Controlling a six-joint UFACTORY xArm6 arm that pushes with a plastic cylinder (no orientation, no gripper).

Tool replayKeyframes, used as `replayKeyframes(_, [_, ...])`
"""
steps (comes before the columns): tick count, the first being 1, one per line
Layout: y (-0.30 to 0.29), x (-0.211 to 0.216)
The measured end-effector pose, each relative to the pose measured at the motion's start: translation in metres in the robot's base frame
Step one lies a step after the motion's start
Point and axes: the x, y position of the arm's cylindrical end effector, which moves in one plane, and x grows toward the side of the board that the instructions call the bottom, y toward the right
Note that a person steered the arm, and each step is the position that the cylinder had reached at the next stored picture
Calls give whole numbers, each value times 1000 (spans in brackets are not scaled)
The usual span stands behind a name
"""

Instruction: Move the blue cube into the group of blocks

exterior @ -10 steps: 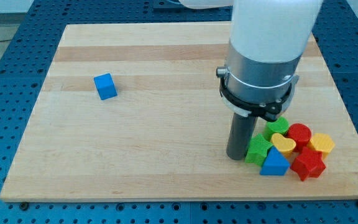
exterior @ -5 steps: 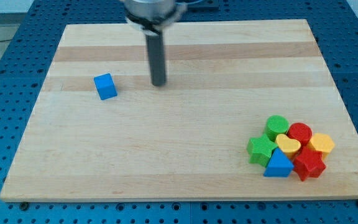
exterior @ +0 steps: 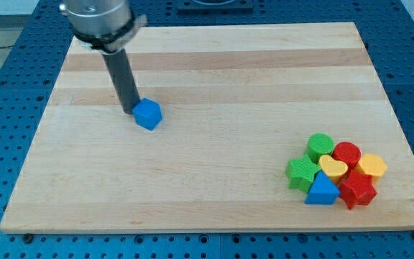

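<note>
The blue cube (exterior: 148, 114) lies on the wooden board (exterior: 214, 72), left of the middle. My tip (exterior: 129, 109) rests on the board right against the cube's upper left side. The group of blocks sits at the view's bottom right: a green cylinder (exterior: 320, 144), a red cylinder (exterior: 347, 153), a yellow heart (exterior: 333, 167), a yellow block (exterior: 372, 165), a green star (exterior: 301, 173), a blue triangle (exterior: 321, 191) and a red star (exterior: 358, 190). The cube is far to the left of the group.
The board lies on a blue perforated table (exterior: 6, 86). The arm's grey body (exterior: 99, 18) rises out of the view's top left.
My tip swung from beside the group across to the view's left, passed above the cube, and has pushed the cube a little right and down.
</note>
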Motion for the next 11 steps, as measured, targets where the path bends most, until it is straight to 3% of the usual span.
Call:
replayKeyframes(3, [101,73])
replayKeyframes(5, [127,54])
replayKeyframes(8, [206,65])
replayKeyframes(11, [227,65])
